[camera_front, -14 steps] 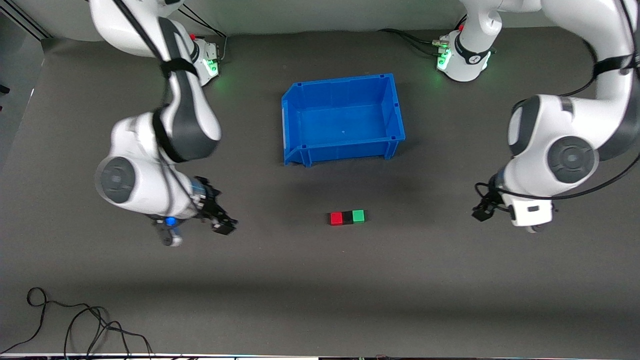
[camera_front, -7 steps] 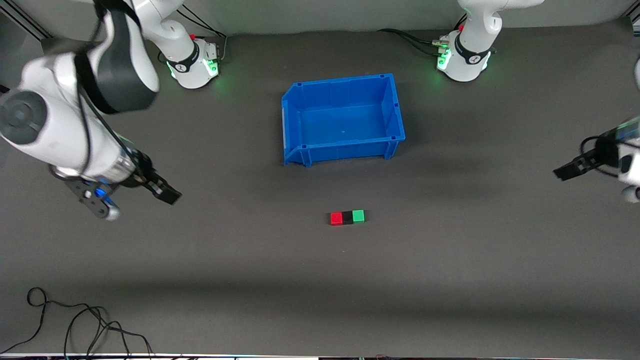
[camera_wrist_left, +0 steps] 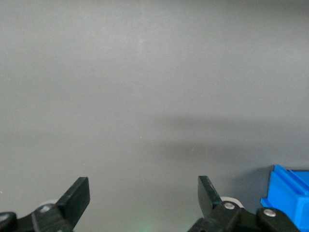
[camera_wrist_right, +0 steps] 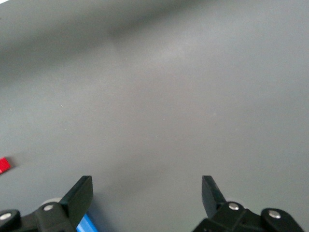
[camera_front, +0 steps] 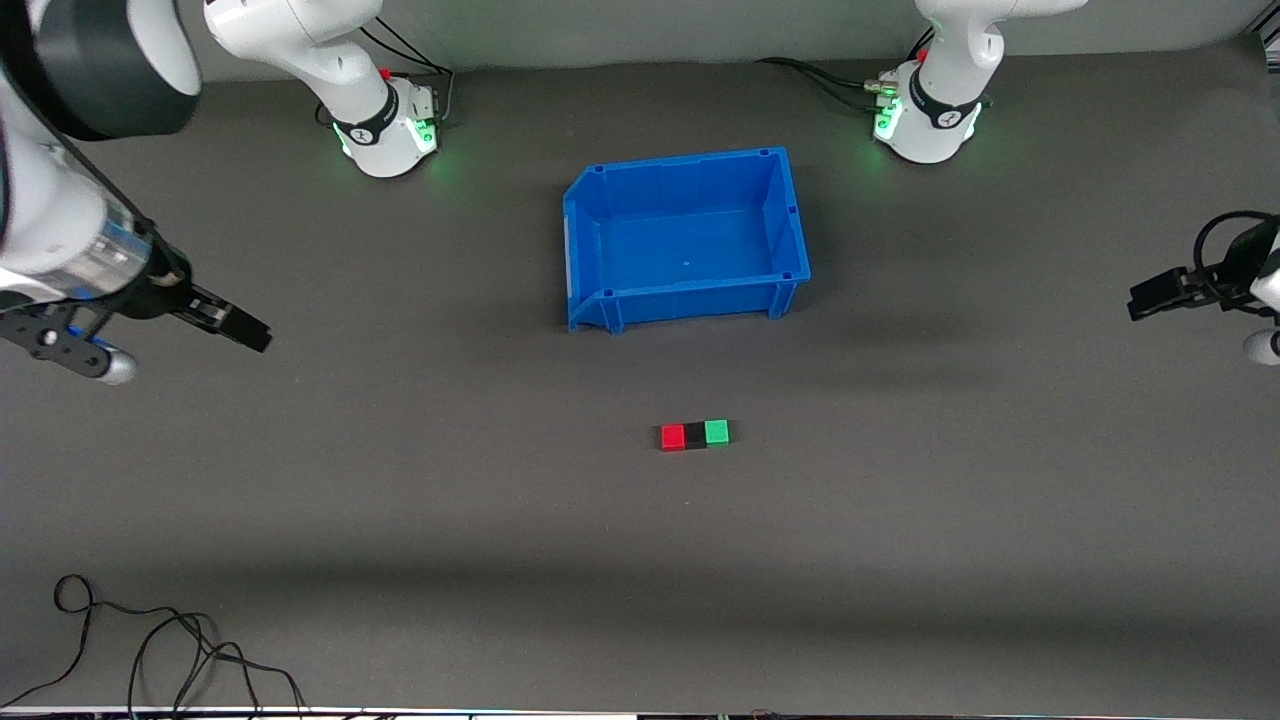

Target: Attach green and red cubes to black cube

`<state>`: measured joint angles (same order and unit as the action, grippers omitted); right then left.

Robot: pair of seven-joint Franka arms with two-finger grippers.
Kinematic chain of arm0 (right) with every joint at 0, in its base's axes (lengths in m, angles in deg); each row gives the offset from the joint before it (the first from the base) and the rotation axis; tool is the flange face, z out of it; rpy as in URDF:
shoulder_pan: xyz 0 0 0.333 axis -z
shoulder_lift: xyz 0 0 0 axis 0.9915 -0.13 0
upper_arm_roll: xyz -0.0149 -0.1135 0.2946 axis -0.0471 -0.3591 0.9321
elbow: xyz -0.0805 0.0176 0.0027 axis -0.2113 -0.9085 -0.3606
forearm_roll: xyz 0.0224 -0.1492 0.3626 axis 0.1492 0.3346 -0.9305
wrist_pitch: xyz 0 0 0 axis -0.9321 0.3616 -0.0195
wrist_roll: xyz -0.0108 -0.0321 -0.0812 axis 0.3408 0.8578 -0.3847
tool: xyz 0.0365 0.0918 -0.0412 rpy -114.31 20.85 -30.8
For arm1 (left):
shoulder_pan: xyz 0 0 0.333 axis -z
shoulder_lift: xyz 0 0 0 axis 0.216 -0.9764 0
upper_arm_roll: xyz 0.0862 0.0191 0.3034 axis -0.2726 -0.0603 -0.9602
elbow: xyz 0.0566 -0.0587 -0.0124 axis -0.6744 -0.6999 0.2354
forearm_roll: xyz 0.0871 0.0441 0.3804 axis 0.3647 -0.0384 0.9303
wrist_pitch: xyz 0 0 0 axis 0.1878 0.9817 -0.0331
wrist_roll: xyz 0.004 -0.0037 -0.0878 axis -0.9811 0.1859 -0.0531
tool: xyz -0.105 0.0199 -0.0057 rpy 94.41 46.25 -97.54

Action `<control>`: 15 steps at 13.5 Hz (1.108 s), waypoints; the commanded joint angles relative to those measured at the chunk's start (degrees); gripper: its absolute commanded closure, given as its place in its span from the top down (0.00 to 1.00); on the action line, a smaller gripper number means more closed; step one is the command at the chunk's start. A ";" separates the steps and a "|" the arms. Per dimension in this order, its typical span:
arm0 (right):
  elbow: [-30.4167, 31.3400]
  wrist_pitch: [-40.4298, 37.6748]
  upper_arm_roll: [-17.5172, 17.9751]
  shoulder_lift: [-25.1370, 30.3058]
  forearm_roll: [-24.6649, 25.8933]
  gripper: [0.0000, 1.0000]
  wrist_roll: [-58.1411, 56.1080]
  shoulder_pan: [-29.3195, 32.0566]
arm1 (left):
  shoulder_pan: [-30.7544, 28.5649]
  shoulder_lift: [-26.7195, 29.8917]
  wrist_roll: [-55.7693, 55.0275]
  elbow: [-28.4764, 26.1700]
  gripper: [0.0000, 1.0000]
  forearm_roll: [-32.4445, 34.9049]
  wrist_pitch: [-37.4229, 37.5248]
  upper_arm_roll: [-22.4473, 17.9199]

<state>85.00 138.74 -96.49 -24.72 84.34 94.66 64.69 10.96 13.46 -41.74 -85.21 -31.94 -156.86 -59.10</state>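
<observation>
A red cube [camera_front: 673, 437], a black cube [camera_front: 695, 436] and a green cube [camera_front: 717, 432] lie in a touching row on the dark table, the black one in the middle. The row is nearer to the front camera than the blue bin. My right gripper [camera_front: 232, 330] is open and empty, up in the air at the right arm's end of the table, well apart from the cubes. My left gripper [camera_front: 1150, 296] is open and empty over the left arm's end. The right wrist view shows its open gripper [camera_wrist_right: 145, 186] and an edge of the red cube [camera_wrist_right: 4, 165]. The left wrist view shows its open gripper [camera_wrist_left: 142, 186].
An empty blue bin [camera_front: 690, 292] stands mid-table between the arm bases and the cubes; a corner of it shows in the left wrist view [camera_wrist_left: 289, 193]. Loose black cables [camera_front: 150, 650] lie at the table's near edge toward the right arm's end.
Both arms have swung outward, away from the cube row toward their own ends of the table. The cubes have not moved.
</observation>
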 commanded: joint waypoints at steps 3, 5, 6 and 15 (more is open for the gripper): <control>1.62 0.24 11.01 2.52 1.32 1.00 -14.10 15.18 | 2.66 1.34 1.64 1.64 1.00 -1.85 2.12 -0.13; 1.18 0.33 12.60 2.52 1.32 1.00 -18.25 18.19 | 3.01 2.75 1.81 1.73 1.00 -2.21 3.79 -0.30; 1.17 0.42 12.26 2.61 1.32 1.00 -19.92 18.11 | 4.14 3.19 1.64 1.56 1.00 -2.04 3.71 -0.48; 1.00 -1.77 10.32 3.84 0.53 1.00 -27.49 17.93 | 3.37 2.66 2.51 0.50 1.00 -1.25 2.92 -0.39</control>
<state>85.38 138.11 -85.98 -22.16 84.37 69.16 82.32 14.47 15.99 -40.44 -84.41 -33.50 -154.52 -58.94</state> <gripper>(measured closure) 0.000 0.000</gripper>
